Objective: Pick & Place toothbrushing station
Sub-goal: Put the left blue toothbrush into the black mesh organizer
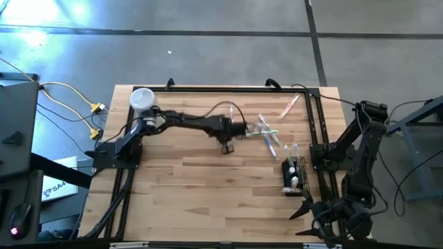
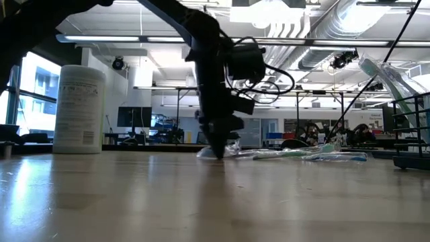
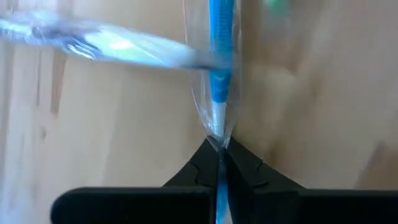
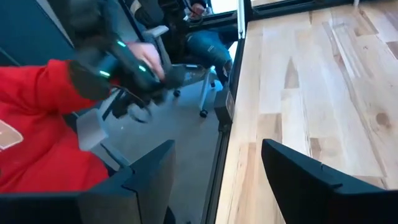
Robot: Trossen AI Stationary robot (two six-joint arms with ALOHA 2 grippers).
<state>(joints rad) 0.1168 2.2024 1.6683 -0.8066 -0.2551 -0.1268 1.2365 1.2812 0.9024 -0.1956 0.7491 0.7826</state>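
Left gripper (image 3: 219, 163) clamped on a blue toothbrush (image 3: 220, 74) in clear wrap, at the loose pile (image 1: 268, 133) mid-table. Holder (image 1: 293, 176), toward the right edge, already carries a few brushes; several await transfer. Right gripper (image 4: 217, 177) parked wide apart at the table's right edge

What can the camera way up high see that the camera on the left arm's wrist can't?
Only the high view shows the whole wooden table, the black mesh holder, the white canister and the right gripper waiting, open, at the table's edge. Only the left wrist view shows the left gripper shut on a wrapped blue toothbrush. Both show the toothbrush pile and wood.
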